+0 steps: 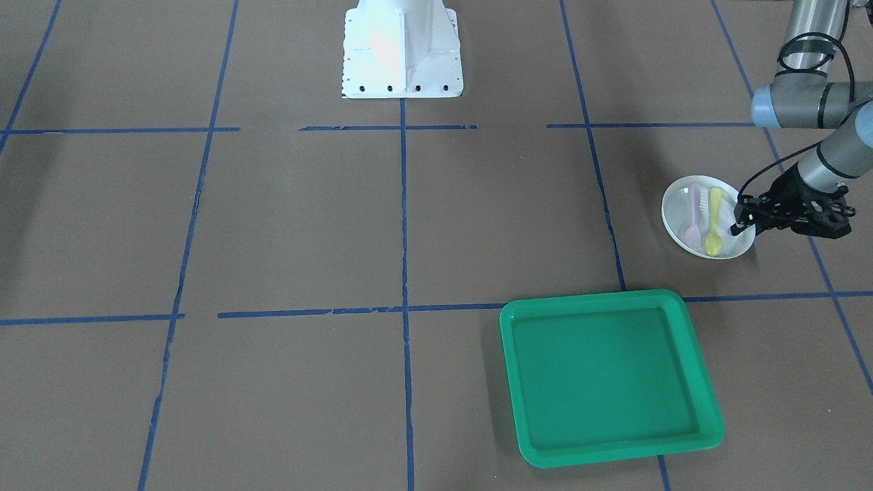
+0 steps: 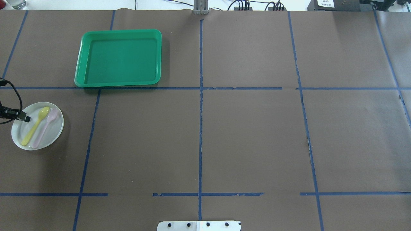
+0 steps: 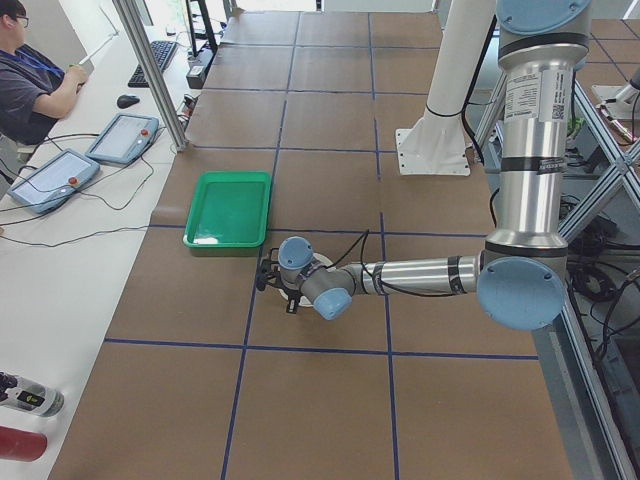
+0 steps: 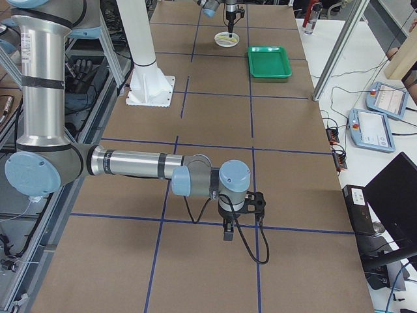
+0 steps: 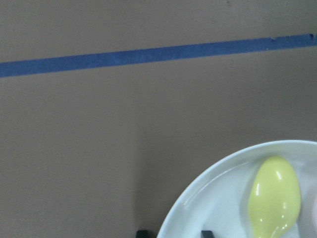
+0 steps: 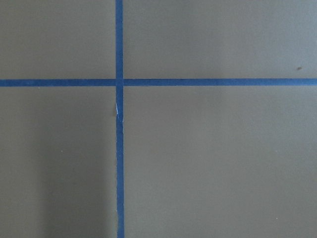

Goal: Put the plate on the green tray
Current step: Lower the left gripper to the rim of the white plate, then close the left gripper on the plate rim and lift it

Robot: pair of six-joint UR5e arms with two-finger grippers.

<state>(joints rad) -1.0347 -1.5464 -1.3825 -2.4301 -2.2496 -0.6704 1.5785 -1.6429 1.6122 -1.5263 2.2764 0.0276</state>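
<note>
The white plate (image 1: pixel 682 213) lies flat on the table on my left side, also in the overhead view (image 2: pixel 20 131) and the left wrist view (image 5: pixel 218 203). A yellow spoon (image 1: pixel 714 219) and a pink spoon (image 1: pixel 693 217) lie in it. My left gripper (image 1: pixel 742 217) is low at the plate's outer edge and open, with one finger on each side of the rim. The green tray (image 1: pixel 607 375) sits bare further out on the table (image 2: pixel 118 57), apart from the plate. My right gripper (image 4: pixel 228 231) hovers over bare table far away; it is open.
The white robot base (image 1: pixel 402 48) stands at the table's middle back. Blue tape lines grid the brown table. An operator (image 3: pixel 30 85) and two pendants (image 3: pixel 55 178) are on the side bench beyond the tray.
</note>
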